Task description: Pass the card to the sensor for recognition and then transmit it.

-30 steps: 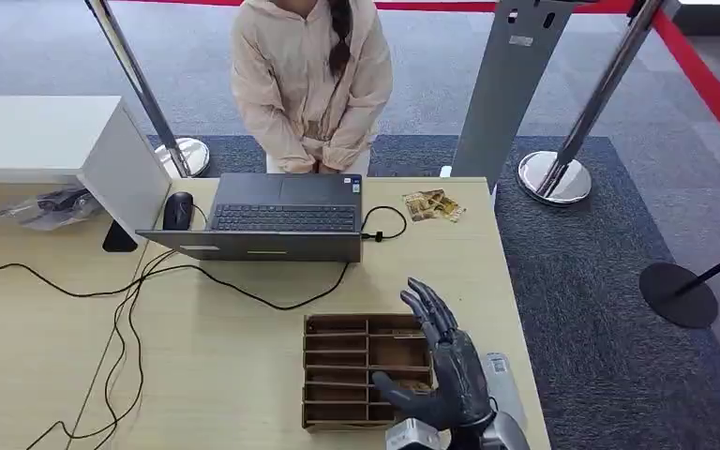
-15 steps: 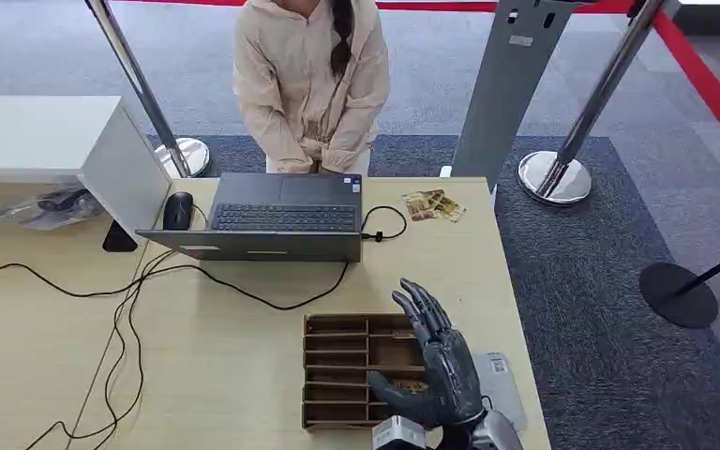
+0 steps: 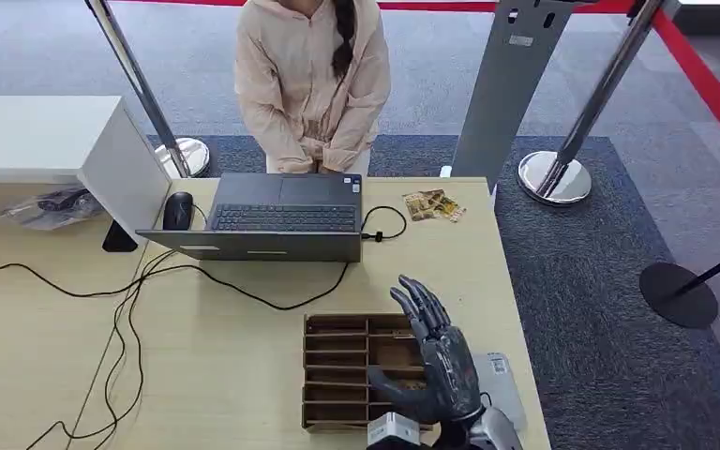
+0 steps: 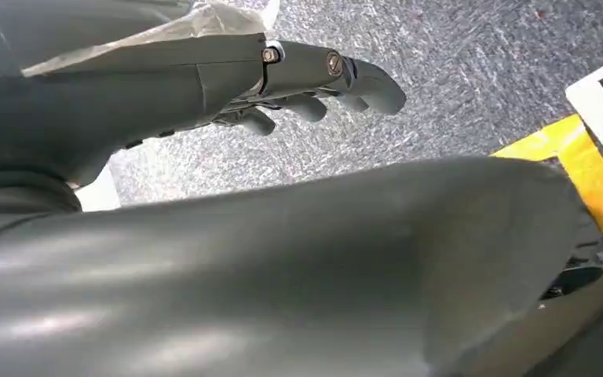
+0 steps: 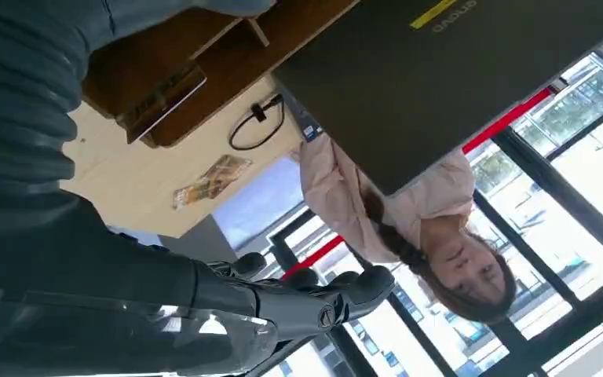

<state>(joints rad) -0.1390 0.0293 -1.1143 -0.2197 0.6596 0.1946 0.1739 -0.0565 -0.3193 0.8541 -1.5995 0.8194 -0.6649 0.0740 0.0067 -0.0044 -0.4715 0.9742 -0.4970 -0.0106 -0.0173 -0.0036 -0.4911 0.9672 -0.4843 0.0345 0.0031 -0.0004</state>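
A brown wooden card box (image 3: 337, 361) with several slots sits near the table's front edge. My right hand (image 3: 436, 361) hovers over its right side, fingers spread and thumb apart, holding nothing. In the right wrist view the same hand (image 5: 283, 302) stretches out beyond the box, and a card (image 5: 161, 98) lies in one slot. A flat grey sensor (image 3: 506, 389) lies just right of the box, partly hidden by my wrist. My left hand (image 4: 314, 86) hangs over grey carpet with loosely extended fingers and nothing in them.
An open laptop (image 3: 281, 216) stands beyond the box, with a mouse (image 3: 177, 210) and black cables (image 3: 131, 291) to its left. A person (image 3: 311, 84) stands behind the table. Loose cards (image 3: 434, 204) lie at the far right. A white cabinet (image 3: 56, 141) is far left.
My right hand has shifted slightly left over the card box, its fingers still spread. Nothing else moved.
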